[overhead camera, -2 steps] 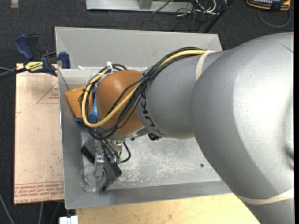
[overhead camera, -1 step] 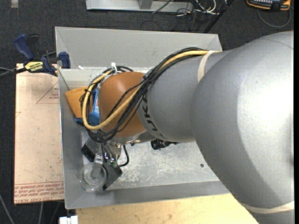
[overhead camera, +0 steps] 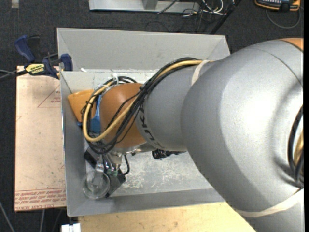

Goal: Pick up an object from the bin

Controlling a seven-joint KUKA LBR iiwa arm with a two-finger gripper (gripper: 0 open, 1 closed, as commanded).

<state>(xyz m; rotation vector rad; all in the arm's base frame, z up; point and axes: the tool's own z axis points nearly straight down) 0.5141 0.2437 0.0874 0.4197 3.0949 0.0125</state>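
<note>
My gripper [overhead camera: 107, 168] is low in the bin's front left corner, below the orange wrist cover. Right under and in front of it lies a clear, round cup-like thing [overhead camera: 95, 185], close to the bin's front wall. The gripper's tip touches or overlaps the cup's upper rim. I cannot tell whether the cup is gripped. A small black thing [overhead camera: 162, 154] peeks out from under the arm, to the right of the gripper on the bin floor.
The big grey arm and its orange cover with cables hide most of the bin's floor. The bin's left and front walls stand close to the gripper. White crumbs or scuffs lie on the floor right of the cup.
</note>
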